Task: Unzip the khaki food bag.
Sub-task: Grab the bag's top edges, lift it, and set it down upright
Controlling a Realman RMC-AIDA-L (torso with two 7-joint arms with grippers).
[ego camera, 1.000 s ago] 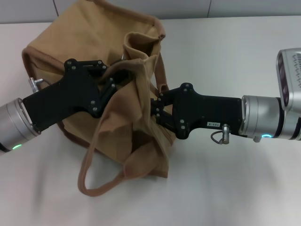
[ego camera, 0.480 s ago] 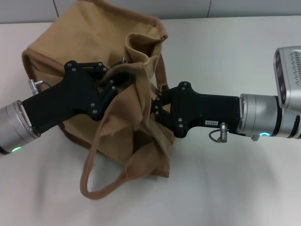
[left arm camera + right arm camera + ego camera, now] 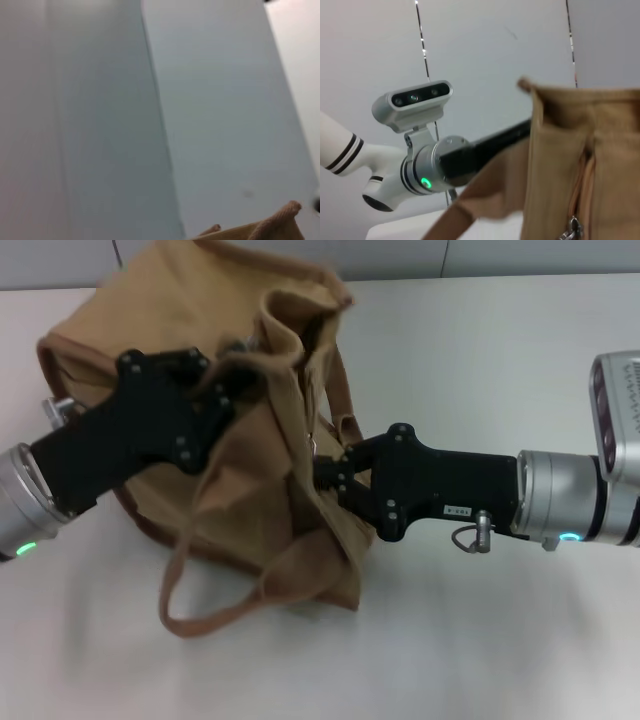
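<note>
The khaki food bag (image 3: 250, 510) stands on the white table, tilted and crumpled, with one strap handle (image 3: 200, 625) drooping toward me. My left gripper (image 3: 232, 380) is shut on the bag's top rim fabric at the left of the opening. My right gripper (image 3: 318, 472) is pressed against the bag's right end, its fingers together at the zipper line. The right wrist view shows the bag (image 3: 560, 165) close up, with the zipper (image 3: 582, 190) and its metal pull (image 3: 571, 231) at the frame edge. The left wrist view shows only a corner of bag fabric (image 3: 275, 227).
The white table (image 3: 480, 640) stretches to the right and front of the bag. Grey wall panels (image 3: 150, 100) stand behind. My left arm (image 3: 435, 170) with its green light shows across the bag in the right wrist view.
My left gripper has pulled the bag's top rim left and slightly up, dragging the bag leftward. My right gripper has shifted a little lower and stays at the bag's right end.
</note>
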